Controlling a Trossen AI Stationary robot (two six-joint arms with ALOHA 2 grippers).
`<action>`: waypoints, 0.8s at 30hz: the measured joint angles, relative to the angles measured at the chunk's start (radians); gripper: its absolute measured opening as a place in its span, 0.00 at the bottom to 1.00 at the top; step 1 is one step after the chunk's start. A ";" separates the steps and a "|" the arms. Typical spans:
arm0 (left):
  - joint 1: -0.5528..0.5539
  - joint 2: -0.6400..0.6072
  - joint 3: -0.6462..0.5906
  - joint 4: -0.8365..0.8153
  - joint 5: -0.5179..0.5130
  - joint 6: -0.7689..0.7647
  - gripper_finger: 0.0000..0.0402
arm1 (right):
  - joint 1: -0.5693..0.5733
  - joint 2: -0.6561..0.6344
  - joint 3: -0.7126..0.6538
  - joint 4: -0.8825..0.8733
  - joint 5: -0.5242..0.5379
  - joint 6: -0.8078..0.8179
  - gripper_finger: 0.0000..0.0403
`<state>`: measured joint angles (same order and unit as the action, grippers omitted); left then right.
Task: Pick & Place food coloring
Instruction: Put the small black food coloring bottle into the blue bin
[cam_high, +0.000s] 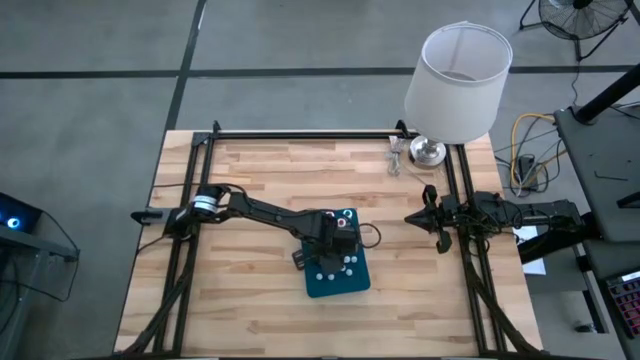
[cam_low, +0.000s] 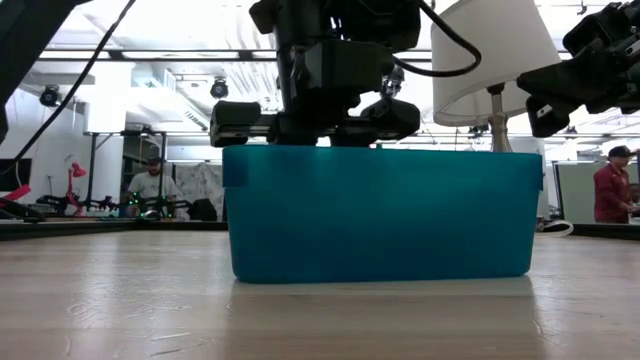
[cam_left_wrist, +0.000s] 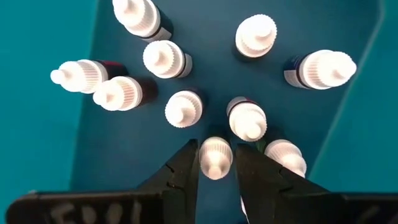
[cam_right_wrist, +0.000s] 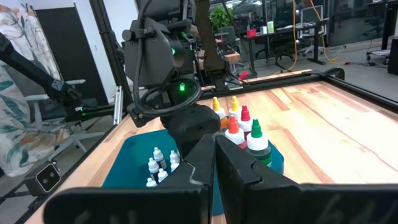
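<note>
Several small food coloring bottles with white caps (cam_left_wrist: 168, 59) stand upright in the teal tray (cam_high: 358, 282) at the table's middle. Taller ones with orange, yellow, red and green tops (cam_right_wrist: 241, 124) stand at the tray's far end. My left gripper (cam_left_wrist: 216, 167) points down into the tray. It is open, its two fingers close on either side of one small bottle's cap (cam_left_wrist: 215, 155), with a thin gap on each side. That bottle stands on the tray floor. My right gripper (cam_right_wrist: 215, 158) waits shut and level at the table's right edge (cam_high: 414, 217), holding nothing.
A lamp with a white shade (cam_high: 458, 80) stands at the far right corner, with a small clear object (cam_high: 396, 156) beside its base. The tray's wall (cam_low: 380, 210) hides the bottles in the low view. People (cam_low: 150, 185) are in the room beyond the table.
</note>
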<state>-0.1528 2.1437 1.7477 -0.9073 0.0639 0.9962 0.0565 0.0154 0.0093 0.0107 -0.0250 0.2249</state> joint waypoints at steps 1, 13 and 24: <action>0.000 0.000 -0.001 0.000 0.000 0.000 0.19 | 0.000 0.000 0.000 0.000 0.000 0.000 0.02; 0.000 0.000 -0.001 0.001 -0.014 -0.036 0.20 | 0.000 0.000 0.000 0.000 0.000 0.000 0.02; 0.000 -0.020 0.003 -0.010 -0.014 -0.080 0.20 | 0.000 0.000 0.000 0.000 0.000 0.000 0.02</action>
<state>-0.1528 2.1235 1.7512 -0.9178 0.0502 0.9165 0.0563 0.0154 0.0094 0.0105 -0.0250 0.2249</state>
